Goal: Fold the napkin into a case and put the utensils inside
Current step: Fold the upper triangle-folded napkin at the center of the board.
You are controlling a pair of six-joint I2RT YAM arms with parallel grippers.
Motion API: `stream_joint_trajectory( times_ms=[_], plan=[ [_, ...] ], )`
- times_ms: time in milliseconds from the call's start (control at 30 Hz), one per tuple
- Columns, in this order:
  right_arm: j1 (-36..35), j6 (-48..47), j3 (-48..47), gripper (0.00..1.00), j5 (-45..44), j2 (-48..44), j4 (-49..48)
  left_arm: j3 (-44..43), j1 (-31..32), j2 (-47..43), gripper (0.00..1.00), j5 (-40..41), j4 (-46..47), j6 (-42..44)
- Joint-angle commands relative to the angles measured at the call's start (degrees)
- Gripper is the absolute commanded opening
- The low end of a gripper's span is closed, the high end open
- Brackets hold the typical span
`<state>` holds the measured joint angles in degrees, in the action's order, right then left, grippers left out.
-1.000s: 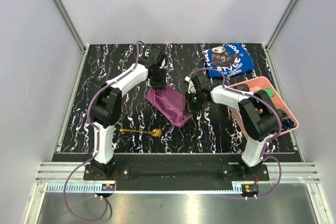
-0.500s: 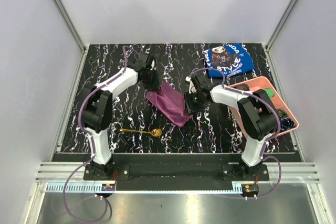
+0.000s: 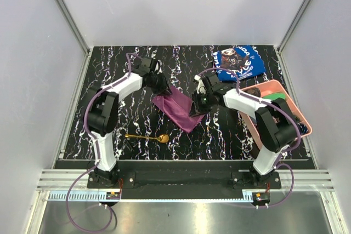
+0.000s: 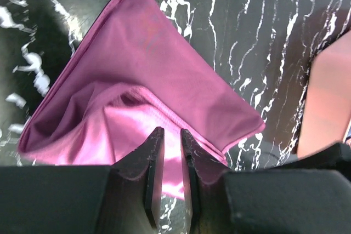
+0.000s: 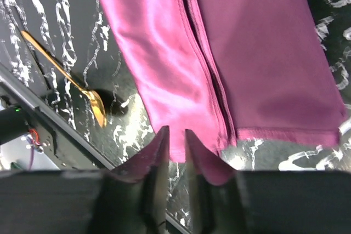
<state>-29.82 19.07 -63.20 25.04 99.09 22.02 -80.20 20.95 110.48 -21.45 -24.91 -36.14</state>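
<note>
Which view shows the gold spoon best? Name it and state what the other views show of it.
Right wrist view: the spoon appears close, handle and bowl both clear, apart from the napkin. The top external view shows it whole but small, on the table. The left wrist view misses it.

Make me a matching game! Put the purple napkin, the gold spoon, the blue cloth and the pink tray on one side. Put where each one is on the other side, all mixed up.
Things:
1. napkin
2. spoon
3. blue cloth
4. pink tray

Places:
A. far right corner of the table
B. middle, between the two arms
C. along the right edge
D. near the front edge, left of the middle

Pairs: 1-B, 2-D, 3-A, 4-C
</note>
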Motion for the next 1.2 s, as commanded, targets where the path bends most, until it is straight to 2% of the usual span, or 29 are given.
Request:
stream_joint_trajectory(
  times_ms=[0,467,967,1167],
  plan=[
    [0.2,2.0,-0.3,0.22,3.6,2.5,-5.8,-4.3,0.1,4.0,0.21,-2.7,3.5,-1.0],
    [0.9,2.2,-10.3,0.04,-0.3,11.5,-6.9,-5.9,0.1,7.5,0.19,0.4,3.3,-0.9],
    [0.9,5.3,-24.9,0.0,1.2,25.1,-10.1,-7.6,0.0,9.3,0.15,3.6,-0.4,1.2],
    [0.9,5.6,-26.4,0.0,-5.2,26.9,-10.0,-9.2,0.0,9.7,0.13,8.4,-4.5,3.7]
  ],
)
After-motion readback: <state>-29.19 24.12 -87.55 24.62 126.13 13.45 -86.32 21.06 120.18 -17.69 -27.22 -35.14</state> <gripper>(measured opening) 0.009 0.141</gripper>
